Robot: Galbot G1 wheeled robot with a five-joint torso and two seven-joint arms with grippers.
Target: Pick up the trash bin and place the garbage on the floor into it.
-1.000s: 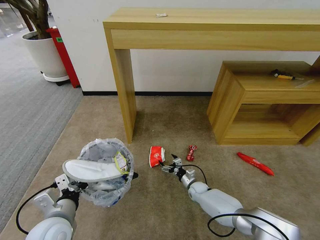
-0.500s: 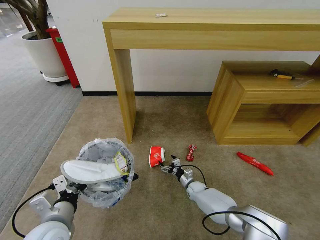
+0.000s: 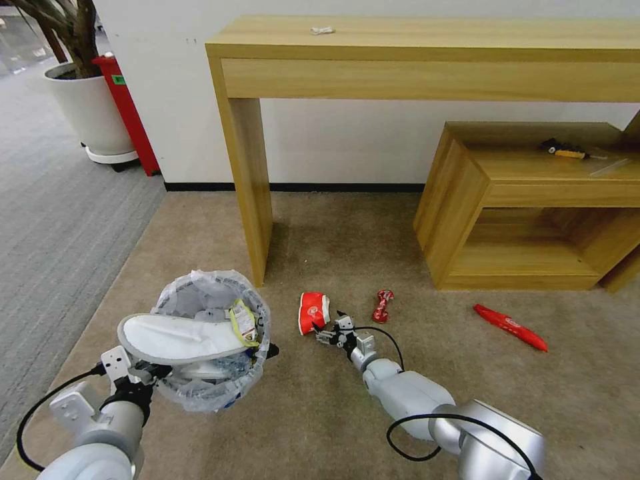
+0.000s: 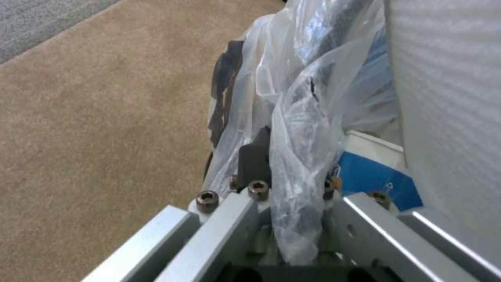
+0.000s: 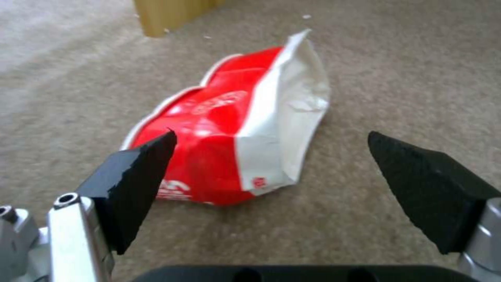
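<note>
The right gripper is held low over the floor with its fingers spread wide and empty. The flattened red paper cup lies directly ahead of it, just beyond the fingertips, its long axis running diagonally across the gripper's view. The trash bin is held off the carpet at its rim by the left gripper, pinched on the liner, well apart from the cup. The right arm is judged the nearer.

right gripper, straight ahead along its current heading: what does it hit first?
Most likely the crushed red cup. The right gripper is open and aimed at it, low over the carpet; the cup lies just ahead between the fingertips' lines. Nothing sits between them, though the exact gap is unclear.
</note>
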